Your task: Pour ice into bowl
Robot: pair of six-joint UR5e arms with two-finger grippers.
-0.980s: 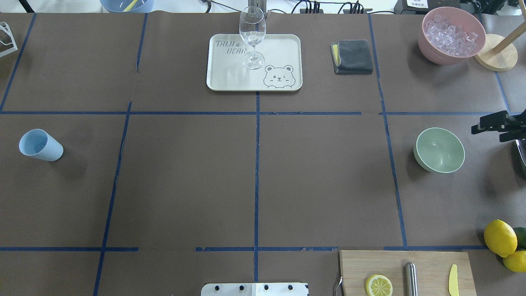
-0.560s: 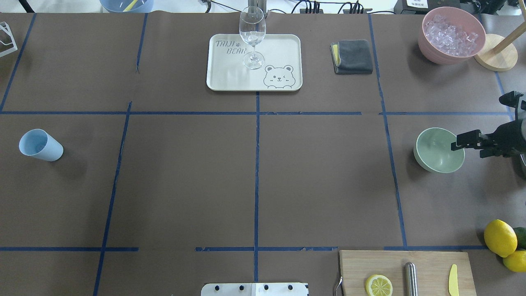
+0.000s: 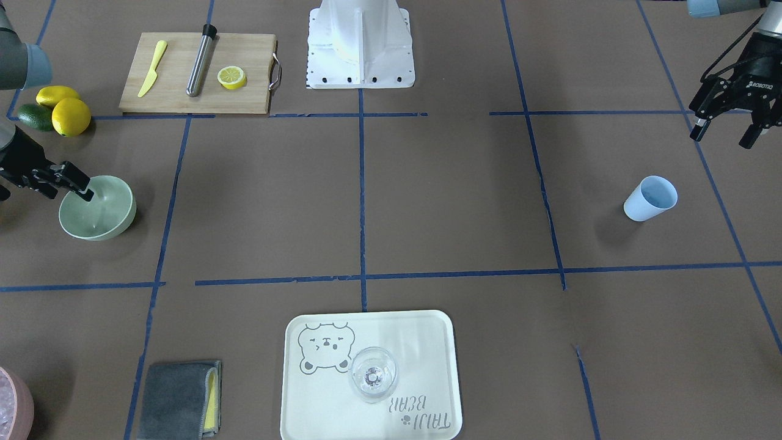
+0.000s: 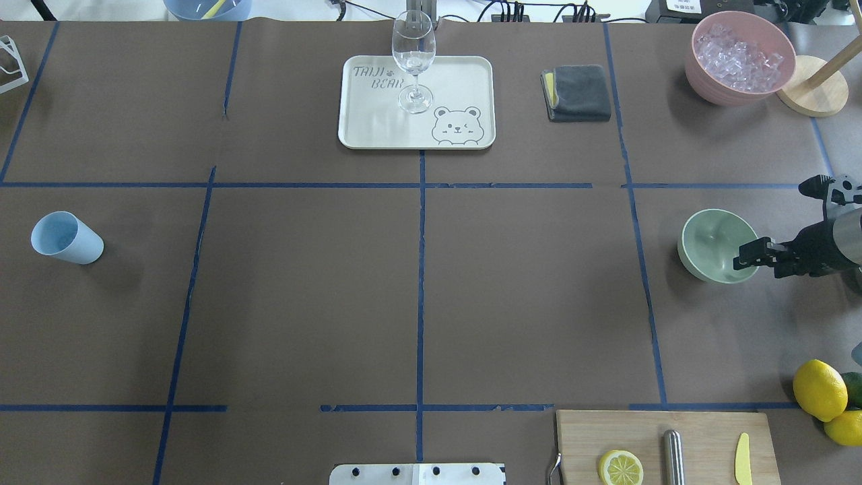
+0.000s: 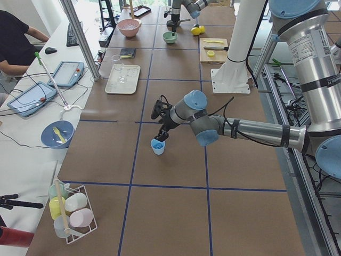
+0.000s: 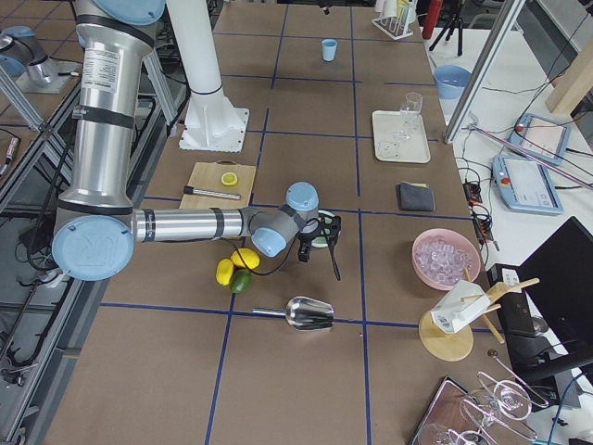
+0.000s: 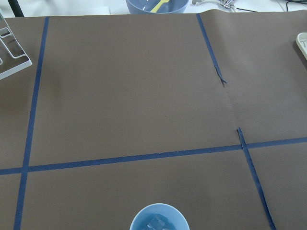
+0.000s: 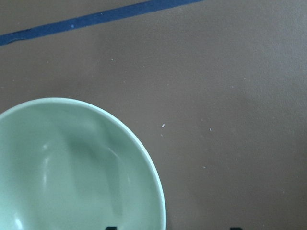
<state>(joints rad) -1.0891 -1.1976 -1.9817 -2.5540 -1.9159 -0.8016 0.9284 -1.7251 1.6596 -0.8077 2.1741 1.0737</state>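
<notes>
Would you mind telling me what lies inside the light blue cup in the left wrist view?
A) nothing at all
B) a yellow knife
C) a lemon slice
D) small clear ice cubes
D: the left wrist view looks down into the light blue cup, and a few clear, glassy ice cubes show at its bottom.

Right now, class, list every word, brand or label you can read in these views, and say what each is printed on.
"TAIJI BEAR": on the white tray, beside a bear drawing.
"ROBOTIQ": on the body of the left hand.
Too small to read: the white label at the overhead view's top right edge, and the print on the right arm.
</notes>
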